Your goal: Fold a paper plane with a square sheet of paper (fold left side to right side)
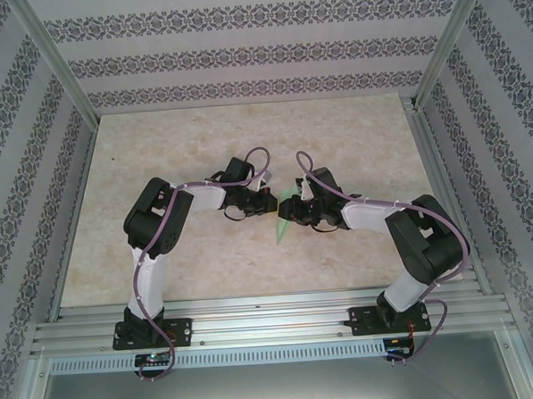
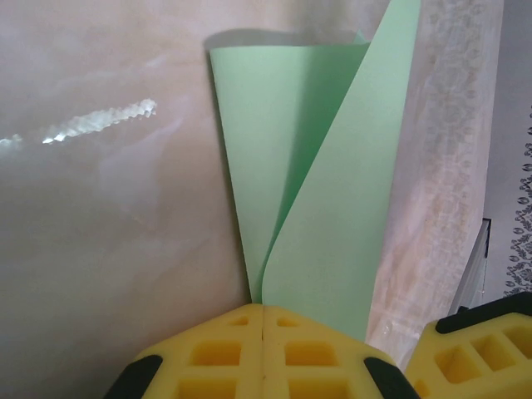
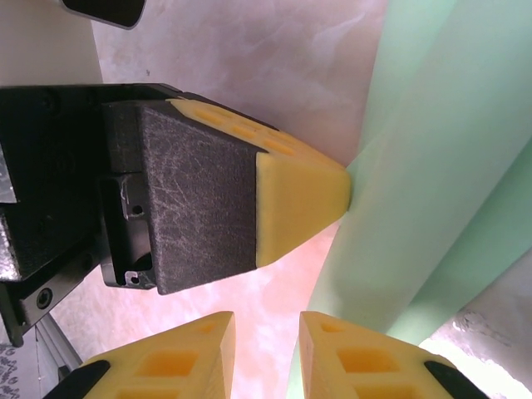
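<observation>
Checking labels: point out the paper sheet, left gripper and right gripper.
paper sheet [image 2: 341,233]: left wrist view, raised right flap.
left gripper [image 2: 263,326]: left wrist view, fingertip seam.
right gripper [image 3: 267,332]: right wrist view, gap between fingertips.

No text, label, brand, number or sign can be read in any view. The sheet of paper [image 2: 332,208] is seen to be plain pale mint-green and unmarked. The wall covering [image 1: 239,22] is printed with bands of a repeated ornamental motif, in which no lettering can be made out.
</observation>
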